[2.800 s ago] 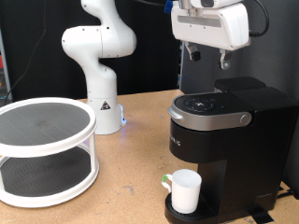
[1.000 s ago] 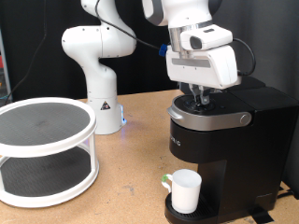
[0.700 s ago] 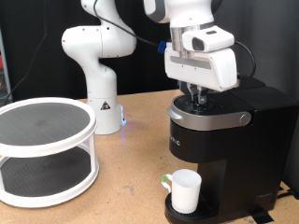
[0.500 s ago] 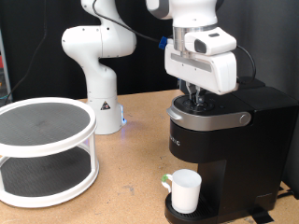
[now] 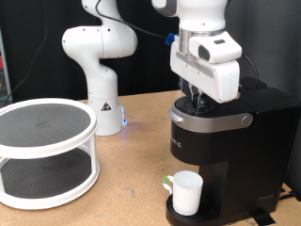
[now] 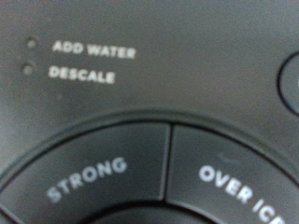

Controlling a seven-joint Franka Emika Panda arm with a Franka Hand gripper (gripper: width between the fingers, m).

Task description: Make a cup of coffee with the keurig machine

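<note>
Your gripper (image 5: 198,99) is now right down on the top panel of the keurig machine (image 5: 226,151), its fingertips at or just above the round button area on the lid. Compared with a few seconds ago, when the hand hung high above the machine, it has come down, and in the last second it has only shifted a little towards the exterior view's right. I judge that you are at the step of pressing a brew button.

The wrist view agrees: it is filled by the black control panel (image 6: 149,112), very close, with the words ADD WATER and DESCALE and the buttons STRONG (image 6: 87,180) and OVER ICE (image 6: 245,187). No fingers show there, so I cannot tell whether the gripper is apart or together, and nothing is seen held between them.

The cup (image 5: 186,192) stands well below the gripper, on the drip tray at the front of the machine, so this part seems already done. The lid looks closed. Far to the side of the gripper, on the counter (image 5: 132,179), there is a round white two-level rack (image 5: 45,151).
</note>
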